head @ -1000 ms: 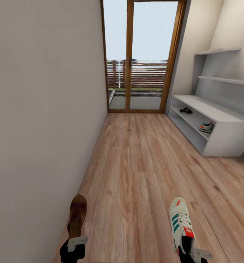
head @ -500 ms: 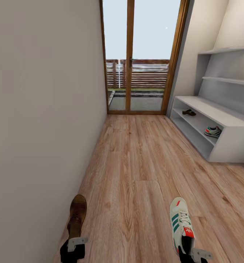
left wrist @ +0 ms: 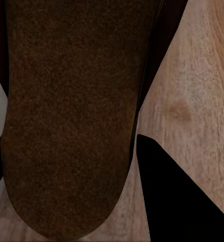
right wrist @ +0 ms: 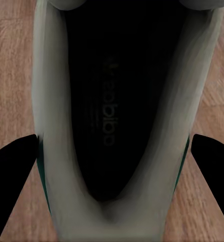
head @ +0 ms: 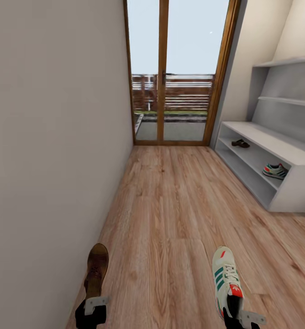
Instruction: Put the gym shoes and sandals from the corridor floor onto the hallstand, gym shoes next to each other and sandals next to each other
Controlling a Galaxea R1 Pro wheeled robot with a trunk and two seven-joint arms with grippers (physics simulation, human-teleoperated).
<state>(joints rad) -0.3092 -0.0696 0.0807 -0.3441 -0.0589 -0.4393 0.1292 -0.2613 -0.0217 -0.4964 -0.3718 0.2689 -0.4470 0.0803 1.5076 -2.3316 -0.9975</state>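
Note:
In the head view my left gripper (head: 92, 304) is shut on the heel end of a dark brown sandal (head: 97, 267), held above the corridor floor (head: 180, 205). My right gripper (head: 237, 313) is shut on the heel of a white gym shoe (head: 225, 278) with green stripes. The left wrist view has the sandal's brown footbed (left wrist: 71, 116) between dark fingers (left wrist: 177, 196). The right wrist view looks into the gym shoe's opening (right wrist: 117, 116). Ahead on the right stands the hallstand (head: 271, 141). Its upper compartment holds the other sandal (head: 240, 143) at the far end and the other gym shoe (head: 276, 171) nearer.
A plain wall (head: 56, 137) runs close along my left side. A wood-framed glass door (head: 175, 68) closes the corridor's far end. Two staggered wall shelves (head: 287, 101) hang above the hallstand. Open plank floor stretches between me and the rack.
The whole view has shifted: the hallstand has slid to the right in the picture and the door looms larger, so the camera moved. Both grippers keep their shoes as before.

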